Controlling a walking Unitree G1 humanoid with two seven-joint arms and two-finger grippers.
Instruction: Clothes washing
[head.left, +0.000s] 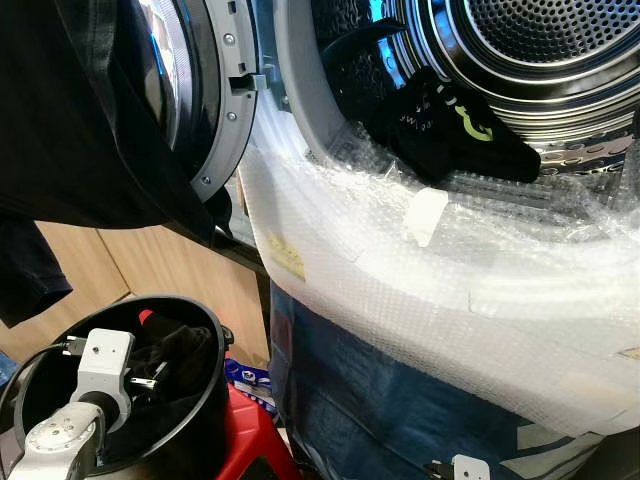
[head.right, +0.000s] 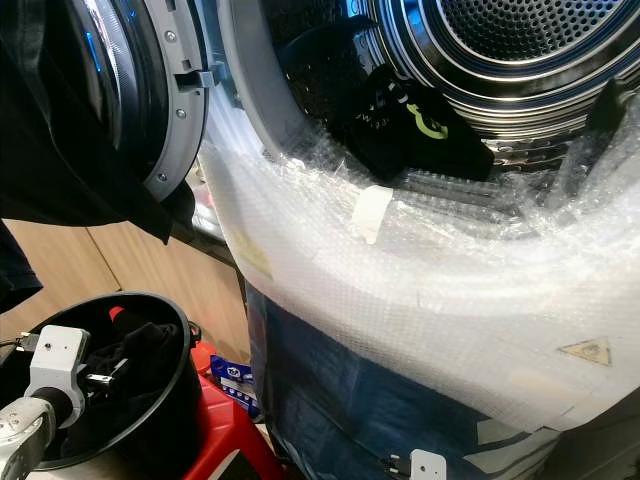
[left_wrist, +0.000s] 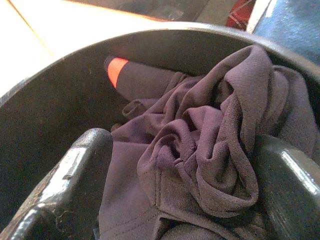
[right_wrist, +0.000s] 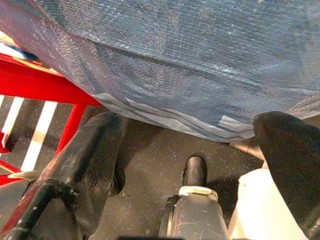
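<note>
A black bucket (head.left: 205, 400) at the lower left holds a crumpled dark garment (left_wrist: 200, 150). My left gripper (left_wrist: 180, 190) reaches down into the bucket, open, with a fold of that garment lying between its fingers (left_wrist: 65, 185). The washing machine's drum (head.left: 540, 60) stands open at the upper right. A black garment with a green logo (head.left: 450, 125) lies over the drum's front rim. My right gripper (right_wrist: 200, 165) hangs low in front of the machine, open and holding nothing, above the floor.
The machine's round door (head.left: 215, 100) stands open to the left, with dark cloth (head.left: 90, 130) hanging in front of it. Bubble wrap (head.left: 420, 270) and blue film (head.left: 360, 390) cover the machine's front. A red stool (head.left: 250, 440) stands under the bucket. A wooden panel (head.left: 170, 265) lies behind.
</note>
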